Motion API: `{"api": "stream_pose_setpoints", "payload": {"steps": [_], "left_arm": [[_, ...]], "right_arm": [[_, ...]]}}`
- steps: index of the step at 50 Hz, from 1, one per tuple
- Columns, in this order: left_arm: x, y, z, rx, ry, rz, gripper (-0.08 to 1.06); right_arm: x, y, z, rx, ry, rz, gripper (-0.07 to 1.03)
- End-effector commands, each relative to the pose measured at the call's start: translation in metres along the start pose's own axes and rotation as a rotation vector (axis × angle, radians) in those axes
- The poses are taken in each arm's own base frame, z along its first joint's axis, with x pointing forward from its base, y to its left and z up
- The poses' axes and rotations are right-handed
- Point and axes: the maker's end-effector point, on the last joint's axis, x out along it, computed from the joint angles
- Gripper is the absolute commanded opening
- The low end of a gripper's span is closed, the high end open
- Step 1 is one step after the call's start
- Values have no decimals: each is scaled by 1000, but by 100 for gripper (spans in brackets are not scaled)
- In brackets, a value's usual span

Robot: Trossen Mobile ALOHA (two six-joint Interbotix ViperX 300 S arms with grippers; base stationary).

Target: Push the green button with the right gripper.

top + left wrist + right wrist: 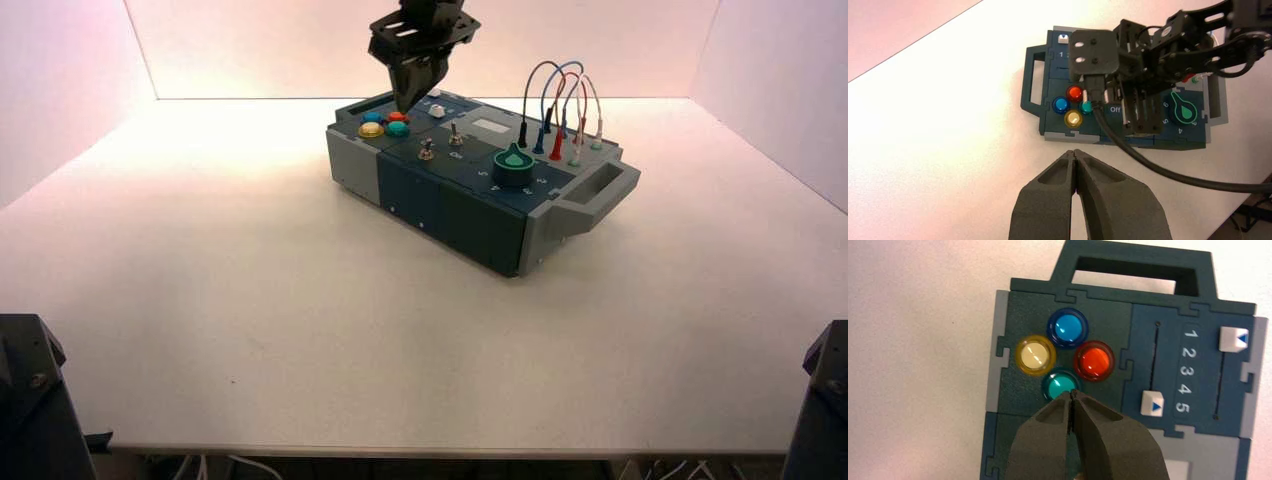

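Note:
The green button (1060, 385) is a small teal dome among four round buttons at one end of the box (470, 215). It also shows in the high view (397, 128) and the left wrist view (1086, 107). My right gripper (1071, 392) is shut, and its pointed tip lies over the edge of the green button. In the high view the right gripper (405, 108) hangs just above the button cluster; whether it touches the button cannot be told. My left gripper (1074, 152) is shut, holds nothing, and hovers over the table short of the box.
Yellow (1035, 355), blue (1067, 328) and red (1094, 361) buttons surround the green one. Beside them run two sliders with white knobs, one (1152, 403) between 4 and 5, the other (1233, 339) by 1. Toggle switches (426, 150), a dark-green knob (514, 168) and looped wires (560, 100) lie farther along.

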Motion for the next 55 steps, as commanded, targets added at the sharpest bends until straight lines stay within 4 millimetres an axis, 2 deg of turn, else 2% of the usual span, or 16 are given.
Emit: {"api": "stream_pose_setpoints", "payload": {"steps": [1,2,18,37,45,55], "left_arm": [[-9,1,9,10,-35,12,-3],[-9,1,9,10,-34,13,-3],[-9,1,9,10,-34,11,-3],[-9,1,9,11,-33,12,-3],[-8,1,9,10,-34,11,-3],[-8,1,9,10,-35,12,-3]], "right_arm": [[-12,2,20,-20,-51,-9,-2],[-7,2,18,-19,-40,-6,-2],[8,4,7,-14,-5,5,-2],[6,3,9,-19,-12,0,-2],[-7,2,13,-23,-13,-1,-2],[-36,0,24,-48,0,-5,-2]]}}
